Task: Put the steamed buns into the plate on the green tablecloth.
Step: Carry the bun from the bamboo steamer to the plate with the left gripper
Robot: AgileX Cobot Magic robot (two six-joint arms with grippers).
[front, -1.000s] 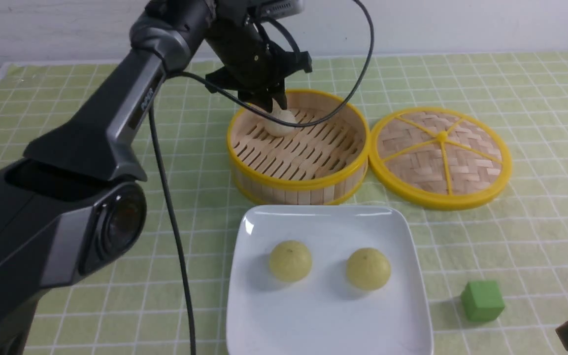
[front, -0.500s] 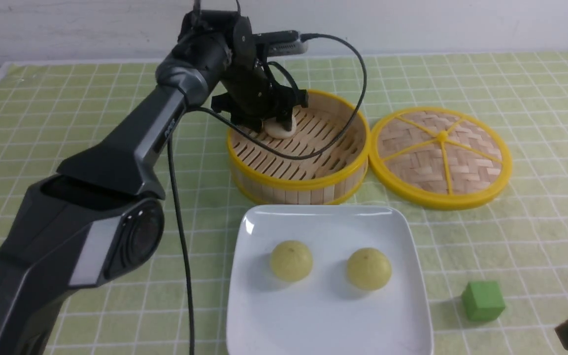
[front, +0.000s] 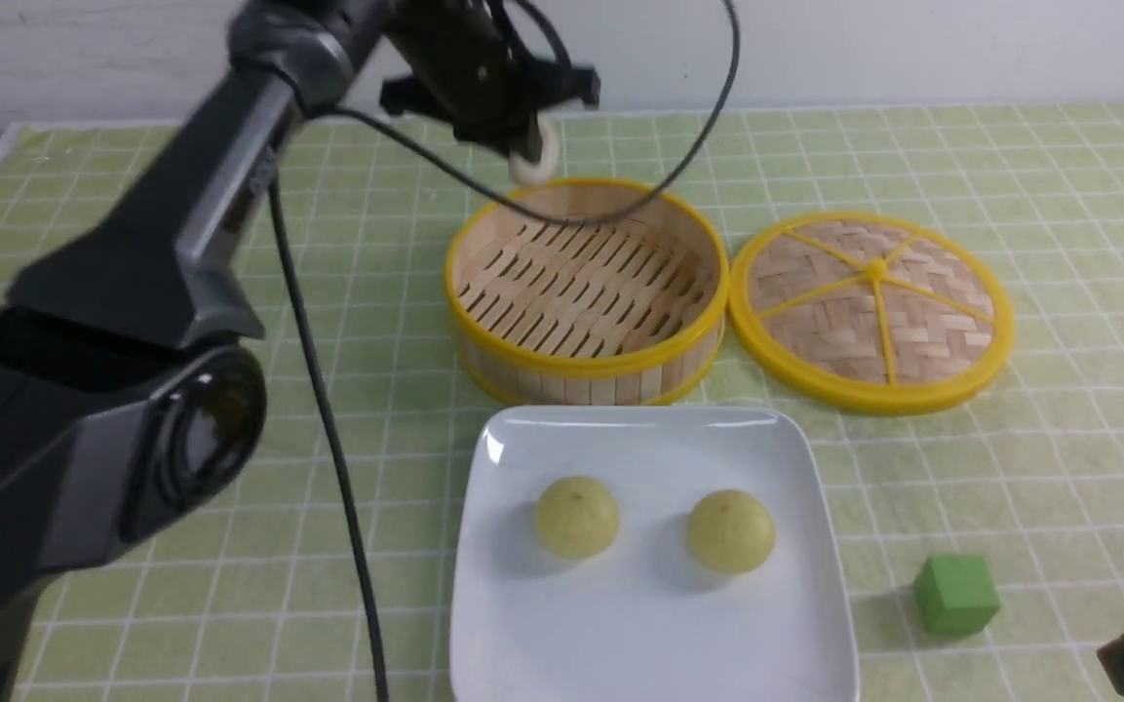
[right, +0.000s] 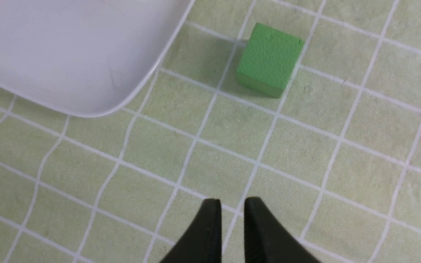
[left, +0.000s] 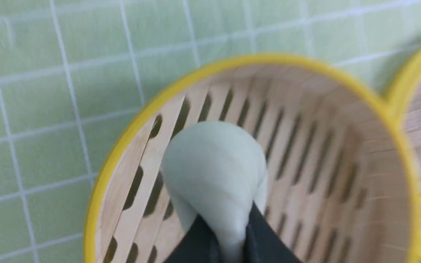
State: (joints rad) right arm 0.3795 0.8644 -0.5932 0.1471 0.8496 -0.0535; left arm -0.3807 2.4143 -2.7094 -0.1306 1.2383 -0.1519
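Note:
Two pale yellow steamed buns (front: pixel 576 515) (front: pixel 729 530) sit side by side in the white square plate (front: pixel 649 634) on the green tablecloth (front: pixel 1029 468). My left gripper (front: pixel 528 146) is shut on the greyish-beige bun (front: pixel 535 159), holding it in the air over the back rim of the bamboo steamer (front: pixel 586 368). In the left wrist view the bun (left: pixel 214 164) bulges out past the gripper (left: pixel 230 233), with the steamer (left: pixel 122 153) below. My right gripper (right: pixel 232 204) hovers low over the cloth near the plate's corner (right: pixel 68 54), jaws slightly apart, holding nothing.
The steamer's woven lid (front: pixel 872 312) lies flat to the right of the steamer. A small green cube (front: pixel 955 595) (right: pixel 268 60) sits on the cloth right of the plate, just ahead of my right gripper. The left arm's cable hangs over the steamer.
My left gripper went down onto the greyish-beige bun in the steamer, shut on it, and lifted it up and back above the rim. The right gripper's jaws parted slightly.

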